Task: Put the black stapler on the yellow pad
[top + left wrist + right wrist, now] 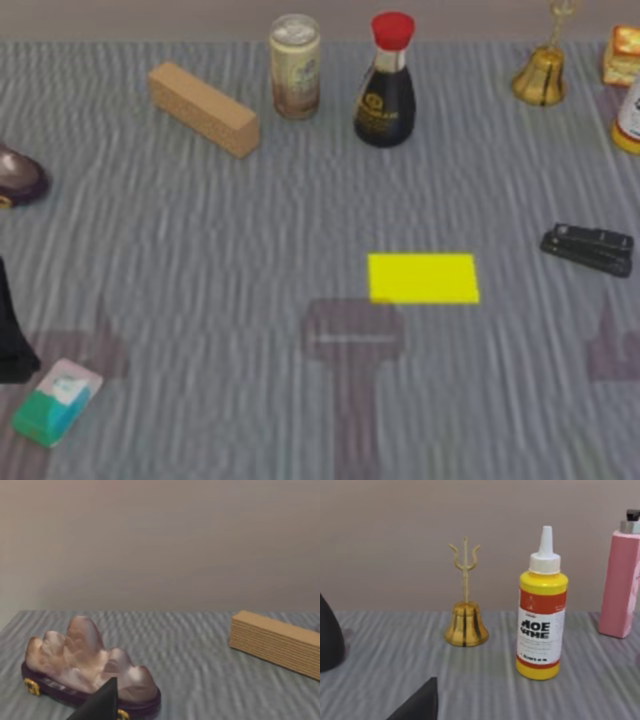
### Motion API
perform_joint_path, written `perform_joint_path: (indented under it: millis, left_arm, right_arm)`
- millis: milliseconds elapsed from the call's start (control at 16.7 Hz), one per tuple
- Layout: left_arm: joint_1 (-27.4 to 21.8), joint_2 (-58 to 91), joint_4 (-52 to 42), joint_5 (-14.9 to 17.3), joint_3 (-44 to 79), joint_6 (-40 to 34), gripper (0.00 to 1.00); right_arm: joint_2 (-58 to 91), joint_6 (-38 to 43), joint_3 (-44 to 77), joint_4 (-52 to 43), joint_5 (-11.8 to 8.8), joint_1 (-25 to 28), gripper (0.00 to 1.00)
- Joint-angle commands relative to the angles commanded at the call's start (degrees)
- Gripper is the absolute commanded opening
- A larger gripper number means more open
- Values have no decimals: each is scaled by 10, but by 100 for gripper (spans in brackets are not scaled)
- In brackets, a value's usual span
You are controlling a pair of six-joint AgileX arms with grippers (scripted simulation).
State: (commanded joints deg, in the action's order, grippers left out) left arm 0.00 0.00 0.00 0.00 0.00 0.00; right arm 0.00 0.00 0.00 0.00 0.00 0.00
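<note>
1. Top view: the stapler (588, 248) is lying flat near the table's right edge, well apart from the pad (423, 278), which is lying flat right of centre. Bare table (200, 260) is separating the two.
2. Top view, far row: a block (203, 108), a can (295, 66), a soy bottle (385, 84) and a bell (541, 72) are standing left to right.
3. Top view, left side: the left arm (12, 335) is showing at the left edge, beside a green-and-white box (57, 402). A purple ornament (20, 174) is sitting farther along that edge. The right arm is not appearing here.
4. Left wrist view: one dark fingertip (102, 705) of the left gripper is showing before the ornament (85, 662); the block (276, 642) is lying beyond. Whether this gripper is released or clenched, I cannot tell.
5. Right wrist view: one dark fingertip (420, 704) of the right gripper is showing. The bell (465, 622), a yellow bottle (541, 615) and a pink carton (620, 587) are standing ahead. Its state cannot be told either.
</note>
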Motion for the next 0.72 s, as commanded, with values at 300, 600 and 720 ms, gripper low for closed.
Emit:
perform_joint_path:
  millis: [300, 600, 720]
  left_arm:
    - [0, 0, 0, 0, 0, 0, 100]
    - [0, 0, 0, 0, 0, 0, 100]
    - [0, 0, 0, 0, 0, 0, 100]
  right_arm:
    - [35, -21, 35, -27, -1, 4, 100]
    - [216, -115, 208, -146, -1, 14, 100]
    - [329, -167, 303, -211, -1, 20, 100]
